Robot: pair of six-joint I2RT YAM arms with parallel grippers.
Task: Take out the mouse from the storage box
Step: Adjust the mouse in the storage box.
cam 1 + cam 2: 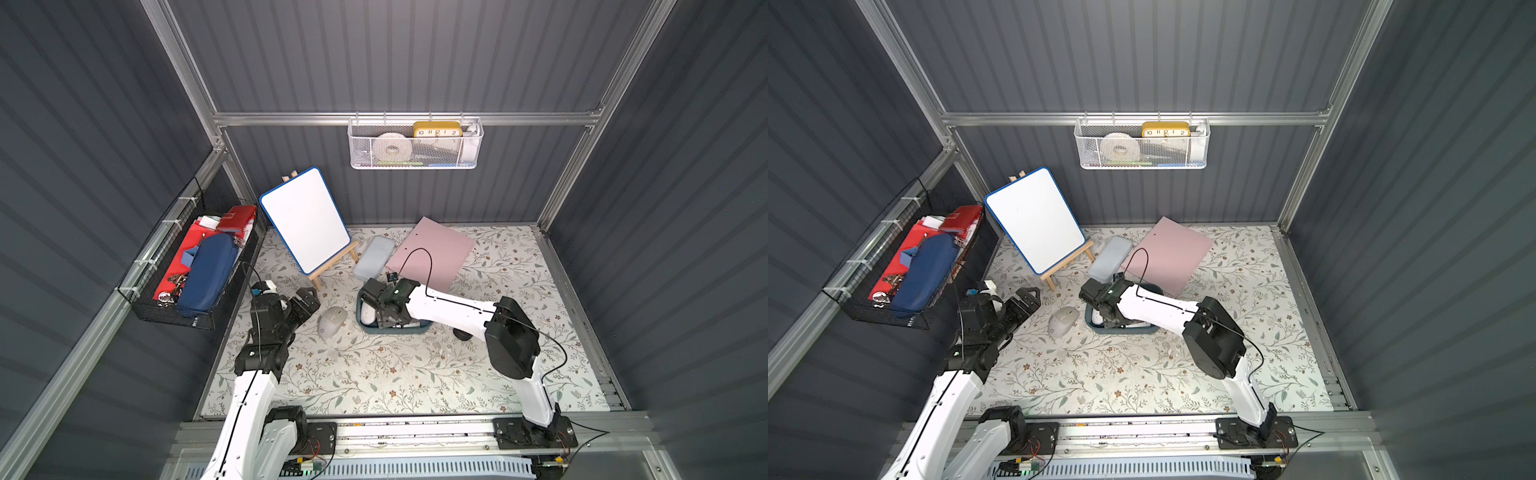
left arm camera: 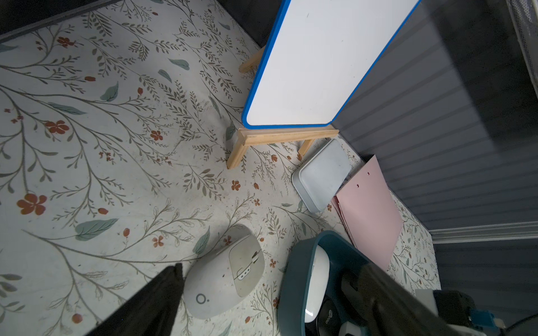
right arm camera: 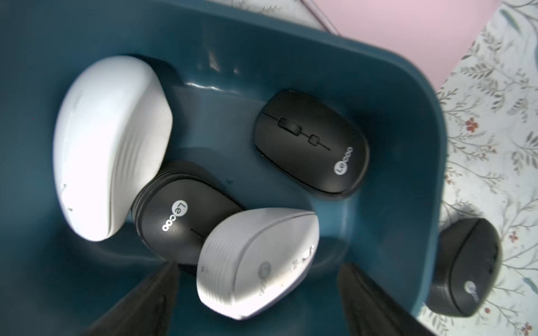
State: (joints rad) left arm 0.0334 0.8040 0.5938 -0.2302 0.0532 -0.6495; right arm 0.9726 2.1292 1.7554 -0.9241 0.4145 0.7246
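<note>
The teal storage box [image 1: 415,329] [image 1: 1121,331] sits mid-table, seen in both top views. My right gripper [image 1: 374,303] [image 3: 259,270] hangs open inside it. A pale grey mouse [image 3: 256,261] lies between its fingers with a gap on each side. The box [image 3: 393,145] also holds a white mouse [image 3: 110,145] and two black mice [image 3: 311,142] [image 3: 186,215]. Another grey mouse [image 1: 332,321] [image 2: 224,279] lies on the mat left of the box [image 2: 300,279]. A black mouse [image 1: 462,333] [image 3: 463,267] lies outside on the right. My left gripper [image 1: 307,301] [image 2: 267,276] is open above the grey mouse, holding nothing.
A whiteboard on a wooden easel [image 1: 305,220] stands at the back left. A grey lid [image 1: 374,257] and a pink folder [image 1: 432,253] lie behind the box. A white mesh basket [image 1: 415,143] hangs on the back wall and a black wire basket [image 1: 187,270] on the left wall.
</note>
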